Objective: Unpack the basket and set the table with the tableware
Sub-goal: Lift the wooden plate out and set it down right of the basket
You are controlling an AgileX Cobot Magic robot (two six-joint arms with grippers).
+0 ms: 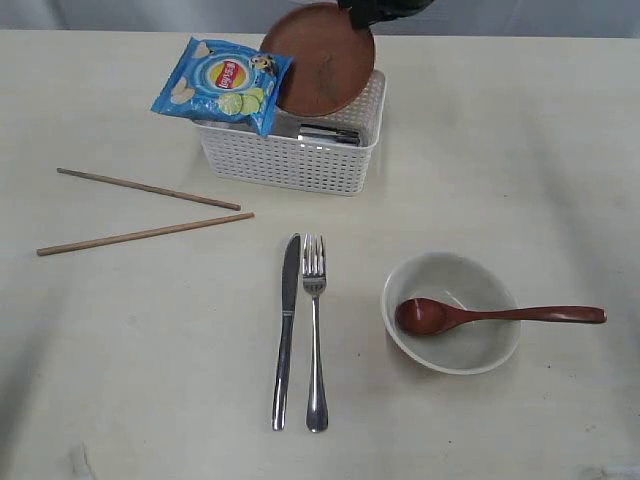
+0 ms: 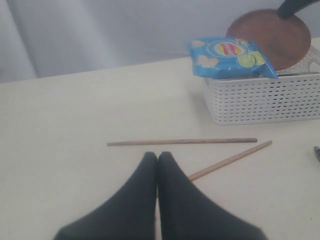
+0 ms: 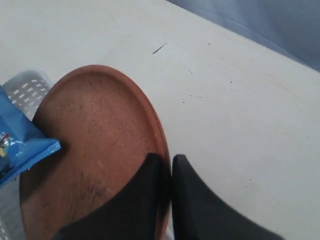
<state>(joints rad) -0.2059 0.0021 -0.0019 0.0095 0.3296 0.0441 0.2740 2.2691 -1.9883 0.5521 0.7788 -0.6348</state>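
Knife and fork lay side by side nearest, their handles toward the near edge of the worktop. Right of them sat the bowl, with the spoon head down inside it and its handle across the rim, pointing right. Two chopsticks lay apart at the left, slightly splayed.

At far centre stood the basket, with the chips bag propped on its left rim. The plate stood tilted on edge at the basket's far right, its lower part inside. The right fingers were clamped on the plate's upper rim, one on its face and one behind. Something steel, possibly the cup, lay in the basket under the plate.

The left fingers were pressed together with nothing between them, over the worktop by the chopsticks.
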